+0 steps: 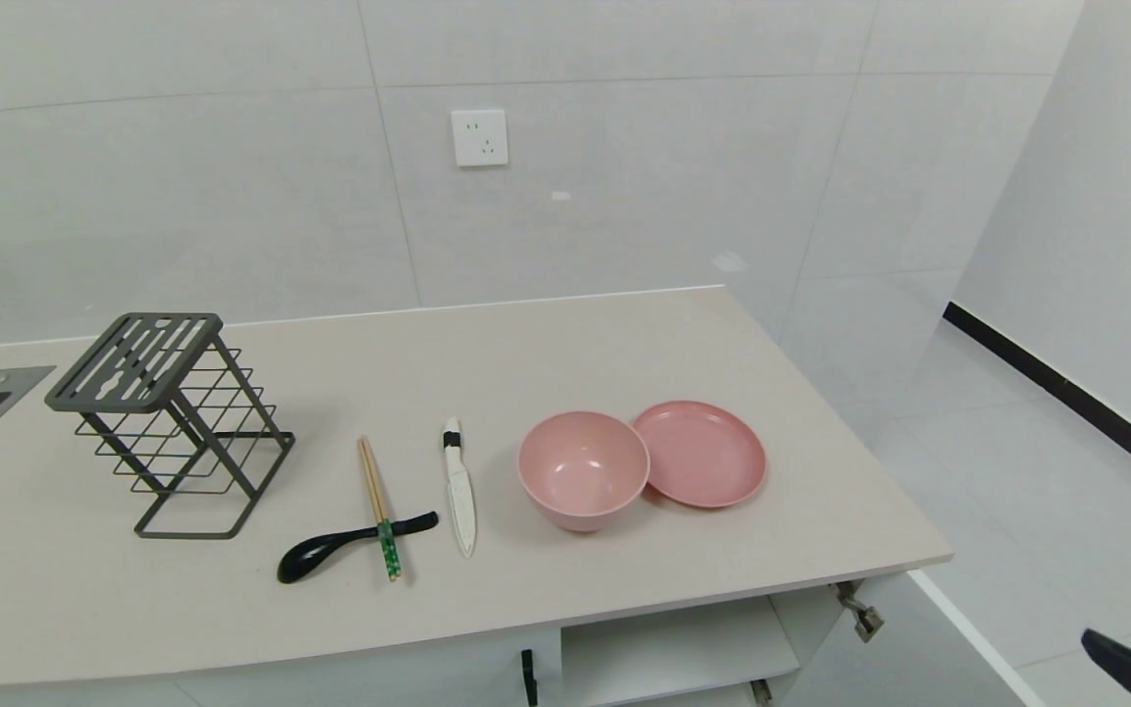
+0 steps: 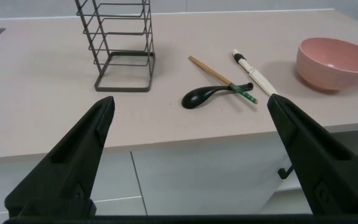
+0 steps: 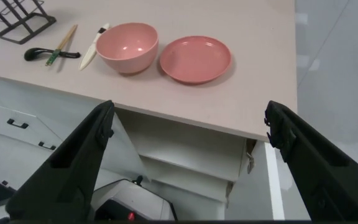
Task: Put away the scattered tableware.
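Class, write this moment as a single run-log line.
stage: not started | left gripper: open, empty | right gripper: open, empty | counter: rack, spoon, chopsticks, knife, bowl, plate

Left gripper (image 2: 190, 101), jaws wide apart, hangs facing spoon (image 2: 197, 98), chopsticks (image 2: 213, 71), knife (image 2: 257, 73) and pink bowl (image 2: 334, 62).

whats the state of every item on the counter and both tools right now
rack, upright, empty
chopsticks, lying flat as a pair, crossing the spoon's handle
spoon, lying flat
knife, lying flat
bowl, upright, empty
plate, right way up, empty
left tool, open, holding nothing
right tool, open, holding nothing
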You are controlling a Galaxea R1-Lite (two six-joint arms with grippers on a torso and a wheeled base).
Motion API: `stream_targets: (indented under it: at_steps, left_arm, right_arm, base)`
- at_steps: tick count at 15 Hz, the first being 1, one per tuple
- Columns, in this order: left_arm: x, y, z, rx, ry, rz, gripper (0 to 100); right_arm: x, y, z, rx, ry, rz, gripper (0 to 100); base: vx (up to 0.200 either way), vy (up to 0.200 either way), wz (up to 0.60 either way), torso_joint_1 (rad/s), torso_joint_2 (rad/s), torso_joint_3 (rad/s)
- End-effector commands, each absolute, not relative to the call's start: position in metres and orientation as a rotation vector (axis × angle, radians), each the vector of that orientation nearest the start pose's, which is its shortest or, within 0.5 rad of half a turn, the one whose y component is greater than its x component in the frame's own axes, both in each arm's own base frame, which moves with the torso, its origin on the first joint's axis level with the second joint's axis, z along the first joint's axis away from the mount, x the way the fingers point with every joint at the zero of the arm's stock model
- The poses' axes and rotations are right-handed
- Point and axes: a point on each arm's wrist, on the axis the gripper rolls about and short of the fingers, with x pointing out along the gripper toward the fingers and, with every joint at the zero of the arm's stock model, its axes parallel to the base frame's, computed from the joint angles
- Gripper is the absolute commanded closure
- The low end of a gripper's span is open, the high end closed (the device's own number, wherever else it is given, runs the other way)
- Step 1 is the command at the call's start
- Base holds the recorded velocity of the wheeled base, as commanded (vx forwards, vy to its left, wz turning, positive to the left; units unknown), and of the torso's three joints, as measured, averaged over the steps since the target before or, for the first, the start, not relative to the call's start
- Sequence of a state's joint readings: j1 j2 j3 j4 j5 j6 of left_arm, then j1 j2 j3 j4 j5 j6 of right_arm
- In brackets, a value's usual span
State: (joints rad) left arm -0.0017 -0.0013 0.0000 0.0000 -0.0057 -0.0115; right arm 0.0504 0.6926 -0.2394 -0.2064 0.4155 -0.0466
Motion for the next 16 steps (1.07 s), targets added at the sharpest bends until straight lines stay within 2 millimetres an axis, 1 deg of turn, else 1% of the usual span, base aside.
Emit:
stream_targets:
  at_steps: [1, 5, 9, 11, 14, 15, 16]
  left_arm:
    - [-0.023, 0.0, 0.075, -0.012, 0.0, -0.008, 0]
    - [-0.023, 0.0, 0.075, -0.012, 0.0, -0.008, 0]
    - [-0.023, 0.0, 0.075, -0.012, 0.0, -0.008, 0]
    - [-0.023, 0.0, 0.075, -0.012, 0.0, -0.008, 0]
    - [-0.023, 0.0, 0.075, -0.012, 0.0, -0.008, 0]
    - [-0.023, 0.0, 0.075, -0.012, 0.0, -0.008, 0]
    - [-0.023, 0.0, 0.075, -0.012, 0.0, -0.008, 0]
  right_arm:
    - [0.082, 0.013, 0.166, 0.009, 0.313, 0.451, 0]
    - [0.102, 0.014, 0.157, 0.027, 0.422, 0.451, 0]
    - [0.124, 0.019, 0.152, 0.024, 0.446, 0.475, 0]
    - [0.13, 0.02, 0.149, 0.024, 0.46, 0.484, 0]
    - [0.147, 0.029, 0.139, 0.016, 0.501, 0.53, 0]
    - [0.157, 0.035, 0.134, 0.003, 0.504, 0.535, 0]
    - [0.162, 0.037, 0.133, -0.003, 0.502, 0.53, 0]
  base:
    - [0.0, 0.0, 0.0, 0.0, 0.0, 0.0]
    - [0.0, 0.0, 0.0, 0.0, 0.0, 0.0]
    - [0.0, 0.0, 0.0, 0.0, 0.0, 0.0]
    - [0.0, 0.0, 0.0, 0.0, 0.0, 0.0]
    - [0.0, 0.0, 0.0, 0.0, 0.0, 0.0]
    - [0.0, 0.0, 0.0, 0.0, 0.0, 0.0]
    - [0.0, 0.0, 0.0, 0.0, 0.0, 0.0]
